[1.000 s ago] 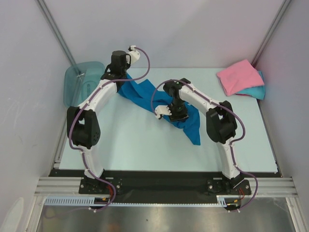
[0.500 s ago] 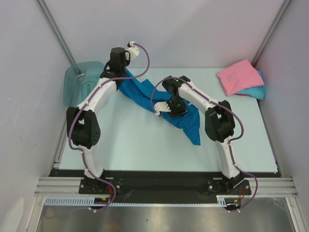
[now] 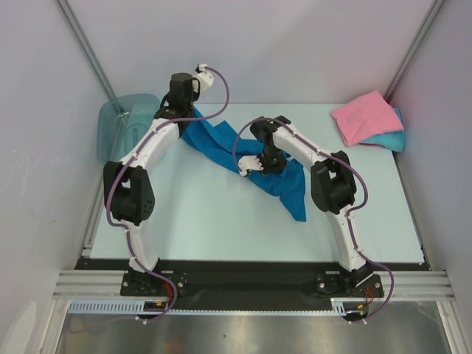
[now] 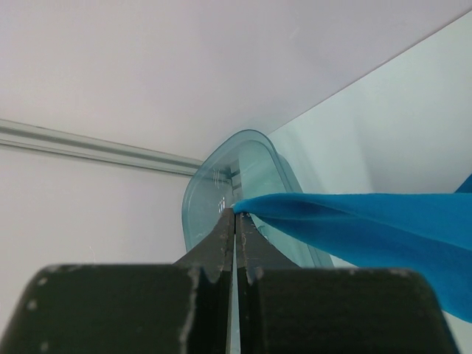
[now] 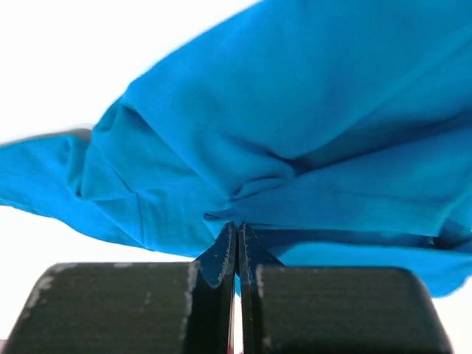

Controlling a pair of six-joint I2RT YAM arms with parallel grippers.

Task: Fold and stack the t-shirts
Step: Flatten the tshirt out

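The deep blue t-shirt (image 3: 221, 151) lies crumpled in a diagonal band across the table's middle. My left gripper (image 3: 190, 118) holds its far-left end; in the left wrist view the gripper (image 4: 236, 214) is shut on a corner of the cloth (image 4: 369, 225), which stretches away to the right. My right gripper (image 3: 267, 168) is down on the shirt's middle. In the right wrist view that gripper (image 5: 237, 225) is shut, pinching a fold of the blue cloth (image 5: 295, 133). A folded pink t-shirt (image 3: 363, 116) rests on a folded turquoise t-shirt (image 3: 396, 140) at the far right corner.
A translucent teal bin (image 3: 122, 129) stands at the table's far left edge, just to the left of the left gripper, and shows as the bin (image 4: 214, 181) in the left wrist view. Enclosure walls rise close on the left, far and right sides. The pale table (image 3: 199, 214) lies in front.
My right gripper has gone from open to shut, pinching the blue shirt, and drawn slightly toward the far side. The left gripper has kept its hold and place.
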